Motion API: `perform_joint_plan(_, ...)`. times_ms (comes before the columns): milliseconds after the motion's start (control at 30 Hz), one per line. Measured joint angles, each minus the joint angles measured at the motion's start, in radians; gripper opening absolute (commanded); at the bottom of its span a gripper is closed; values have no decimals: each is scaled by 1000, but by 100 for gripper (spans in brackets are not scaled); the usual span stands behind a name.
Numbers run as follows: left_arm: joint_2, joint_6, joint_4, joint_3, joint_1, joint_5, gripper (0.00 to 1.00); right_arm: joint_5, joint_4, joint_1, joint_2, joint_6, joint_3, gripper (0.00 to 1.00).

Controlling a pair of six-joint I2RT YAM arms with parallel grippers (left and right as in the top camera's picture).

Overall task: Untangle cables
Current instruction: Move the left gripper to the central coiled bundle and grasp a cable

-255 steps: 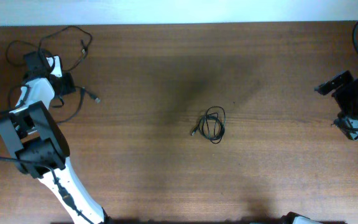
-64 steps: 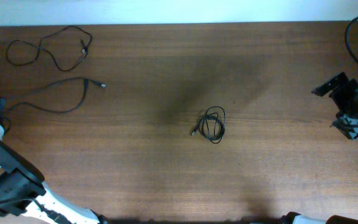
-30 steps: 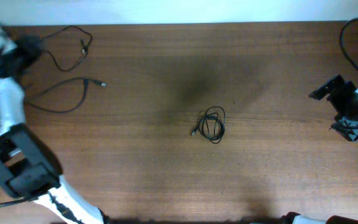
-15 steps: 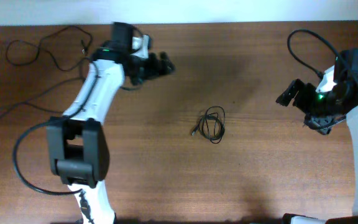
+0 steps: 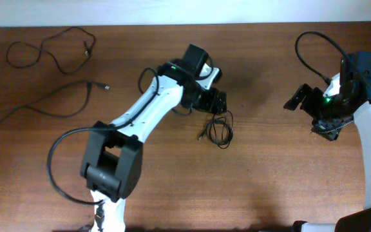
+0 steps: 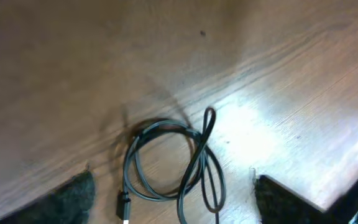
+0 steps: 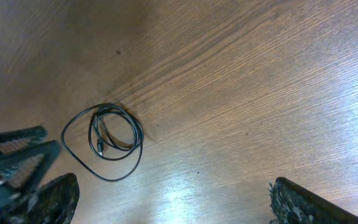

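The worktop (image 5: pixel 172 187) is dark brown wood with a fine grain running along its length. Beyond its far edge lies a pale, bluish-white band (image 5: pixel 172 11); what it belongs to cannot be told. Both wrist views show bright patches of reflected light on the boards, and a soft shadow darkens the middle of the surface.

Near the centre lies the coiled cable (image 5: pixel 221 127), a thin black cord wound into a few overlapping loops, with a small plug end at its left side. It rests flat on the wood.

The left hand (image 5: pixel 216 102) reaches in from the near left and hangs just beyond the coil. Its fingers (image 6: pixel 73 199) stand wide apart with the coil showing between them, and it grips nothing.

The right hand (image 5: pixel 297 100) is well apart from the coil, toward the right edge. Its fingers (image 7: pixel 48 199) are also spread wide and hold nothing.

In the far left corner lie two separate strands: a wavy cable (image 5: pixel 84 53) by the far edge and, nearer, a long cable (image 5: pixel 99 84) with its plug pointing toward the centre.
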Motion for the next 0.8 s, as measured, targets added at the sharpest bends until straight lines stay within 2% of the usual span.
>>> perform_joint_plan(200, 53, 0, -54, -2, -15, -15, 53, 0, -4, 0, 0, 0, 0, 99)
perform_joint_plan(267, 53, 0, -55, -2, -14, -17, 45, 0, -4, 0, 0, 0, 0, 99)
perform_joint_plan(300, 53, 2, -56, -2, -14, -19, 38, 0, -4, 0, 0, 0, 0, 99)
perform_joint_plan(400, 53, 0, -56, -2, -14, -20, 0, 0, -5, 0, 0, 0, 0, 99)
perform_joint_plan(533, 53, 5, -56, -2, -14, 16, 0, 0, -11, 0, 0, 0, -1, 98)
perform_joint_plan(700, 53, 90, -60, 16, -13, 206, 0, -25, -14, 0, 0, 0, -5, 98)
perform_joint_plan(733, 51, 101, -60, 51, -13, 288, 0, -37, -14, 0, 0, 0, -12, 98)
perform_joint_plan(800, 42, 112, -60, 85, -13, 354, 0, -68, -15, 0, 0, -5, -27, 99)
